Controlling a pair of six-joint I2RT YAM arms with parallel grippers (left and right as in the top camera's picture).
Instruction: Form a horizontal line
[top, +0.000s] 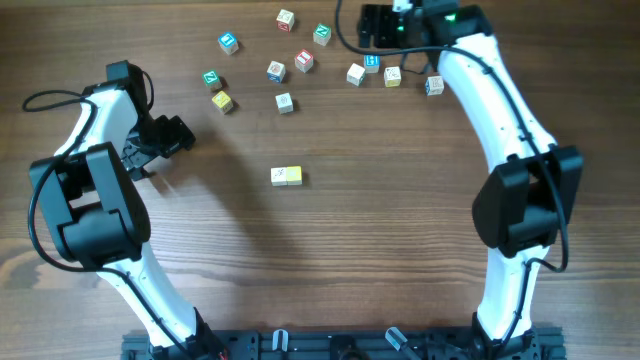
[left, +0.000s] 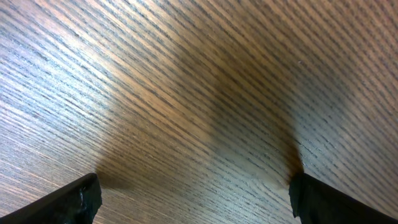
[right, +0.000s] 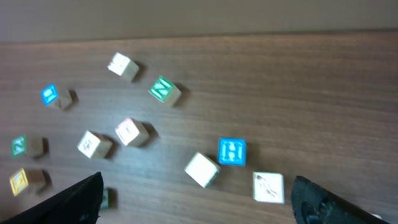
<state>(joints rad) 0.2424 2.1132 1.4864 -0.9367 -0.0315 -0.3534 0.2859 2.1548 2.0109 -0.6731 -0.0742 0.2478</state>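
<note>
Closest to us, the right pincer (right: 198, 199) shows its two dark fingers (right: 78, 200) at the lower corners of its wrist view. They are spread wide with nothing gripped between them. Just ahead of that gap we see a plain white cube (right: 202, 169) with a blue H cube (right: 232, 152) just beside it. A white cube with a dark drawing (right: 268, 187) lies near the finger at the lower right. Farther ahead of this pincer lie a green N cube (right: 163, 90) and several other loose cubes, scattered apart from one another.

The left pincer (left: 194, 190) also stands fully open, and we see only the bare wooden desk (left: 199, 93) between and beyond its fingers.

From overhead, we find the horizontal line (top: 286, 176) made up of only two cubes, one white and one pale yellow. They touch side by side near the middle of the desk. The pair lies to the right of the left pincer and well apart from it. It sits much nearer the arm bases than the right pincer, and neither pincer touches it.
</note>
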